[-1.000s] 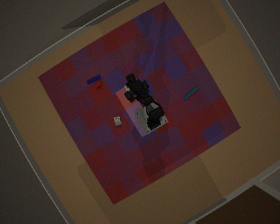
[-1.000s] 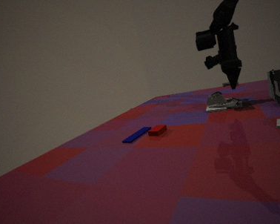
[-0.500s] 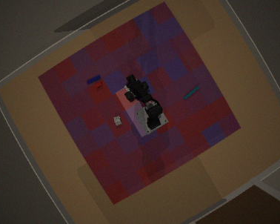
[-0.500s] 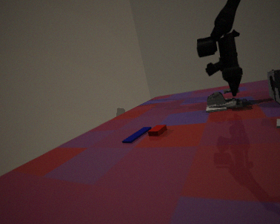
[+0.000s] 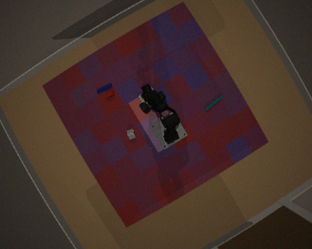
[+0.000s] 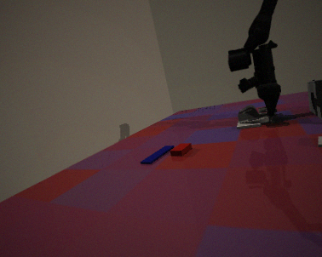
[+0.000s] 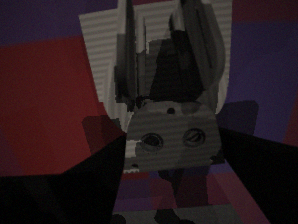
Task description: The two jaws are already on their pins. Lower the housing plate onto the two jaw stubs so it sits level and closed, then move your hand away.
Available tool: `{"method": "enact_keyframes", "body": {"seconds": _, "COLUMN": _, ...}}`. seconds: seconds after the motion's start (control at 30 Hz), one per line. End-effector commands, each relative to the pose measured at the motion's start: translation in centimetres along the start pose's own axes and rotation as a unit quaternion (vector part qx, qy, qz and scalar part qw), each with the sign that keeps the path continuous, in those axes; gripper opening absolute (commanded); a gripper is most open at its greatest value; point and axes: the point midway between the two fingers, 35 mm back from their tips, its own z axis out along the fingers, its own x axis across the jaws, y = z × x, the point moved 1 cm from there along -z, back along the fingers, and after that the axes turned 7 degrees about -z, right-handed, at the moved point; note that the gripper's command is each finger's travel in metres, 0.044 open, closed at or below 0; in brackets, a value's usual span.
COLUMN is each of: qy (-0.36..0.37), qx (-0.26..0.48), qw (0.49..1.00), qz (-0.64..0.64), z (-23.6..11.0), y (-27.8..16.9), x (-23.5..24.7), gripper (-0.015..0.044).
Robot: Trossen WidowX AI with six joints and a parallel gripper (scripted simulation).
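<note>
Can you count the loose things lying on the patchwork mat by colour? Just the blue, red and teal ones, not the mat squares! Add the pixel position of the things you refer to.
Blue: 1, the flat strip (image 5: 104,88) (image 6: 158,155)
Red: 1, the small block (image 5: 110,94) (image 6: 181,149)
Teal: 1, the thin bar (image 5: 214,103)
Total: 3

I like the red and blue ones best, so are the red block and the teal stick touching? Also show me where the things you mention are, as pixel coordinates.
Apart: the top view shows lots of mat between the red block (image 5: 110,94) (image 6: 181,149) and the teal stick (image 5: 214,103).

Matte black arm — chunky rounded joints, dark tapering fingers.
</note>
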Motion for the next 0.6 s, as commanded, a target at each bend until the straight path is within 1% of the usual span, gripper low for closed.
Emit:
{"method": "enact_keyframes", "body": {"seconds": 0.0, "qy": -0.001, "qx": 0.002, "qw": 1.0, "qz": -0.003, "z": 0.16, "y": -0.2, "x": 0.01, "gripper": 0.0351}}
{"method": "enact_keyframes", "body": {"seconds": 0.57, "qy": -0.001, "qx": 0.002, "qw": 1.0, "qz": -0.008, "z": 0.4, "y": -0.2, "x": 0.01, "gripper": 0.0351}}
